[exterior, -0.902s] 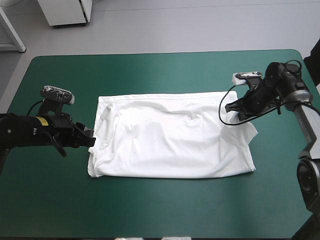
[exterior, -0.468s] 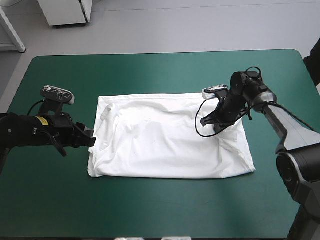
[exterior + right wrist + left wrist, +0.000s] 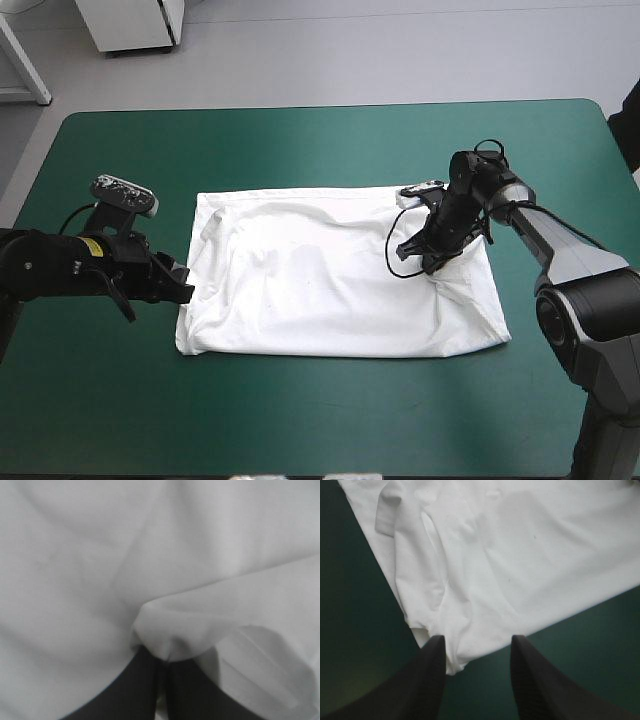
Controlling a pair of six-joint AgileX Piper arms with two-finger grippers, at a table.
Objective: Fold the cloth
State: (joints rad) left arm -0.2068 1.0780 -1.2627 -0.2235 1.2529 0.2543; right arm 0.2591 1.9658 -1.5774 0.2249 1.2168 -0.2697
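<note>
One white T-shirt (image 3: pixel 320 285) lies flat in the middle of the teal-green table (image 3: pixel 300 430). The right gripper (image 3: pixel 428 262) pinches a fold of its right side. The left gripper (image 3: pixel 183 287) is spread in the air by the shirt's left edge. I think the fold should go across slowly, edges even.

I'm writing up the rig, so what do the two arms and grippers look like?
The left arm is black with a small yellow label. The right arm has grey links and black joints. The left gripper and right gripper each have two narrow, straight black fingers.
</note>
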